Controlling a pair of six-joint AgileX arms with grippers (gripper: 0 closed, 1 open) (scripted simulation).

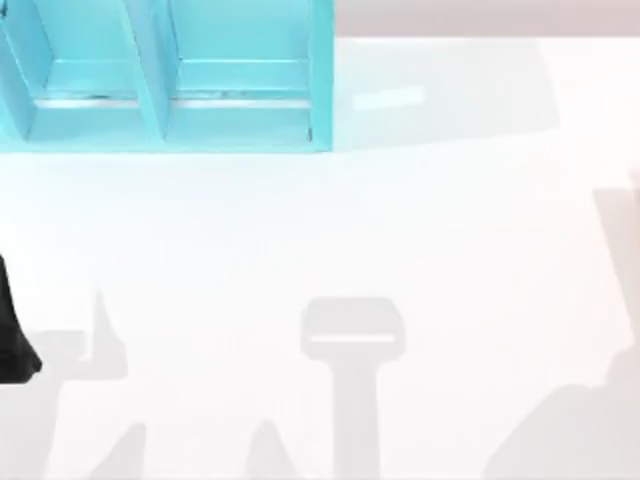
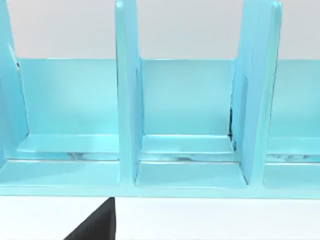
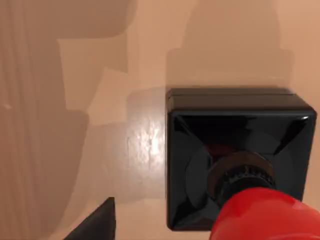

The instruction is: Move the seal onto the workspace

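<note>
Right now the seal [image 3: 240, 165] sits flat on a shiny tan surface [image 3: 100, 125], close under the right wrist camera. I cannot tell how either gripper's jaws stand. The left arm [image 1: 12, 340] is at the white workspace's [image 1: 400, 230] left edge, facing the turquoise shelf [image 2: 190, 125].

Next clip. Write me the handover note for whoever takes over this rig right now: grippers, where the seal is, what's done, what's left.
The left arm is parked at the table's left edge, its wrist camera facing the turquoise shelf.
The right gripper is close above the seal, with no grasp visible.
The seal stands upright on a tan surface with its red knob up. It is not on the white workspace.
Done: nothing visible yet.
Left: grasp the seal, probably by the knob, carry it to the workspace and set it down.
</note>
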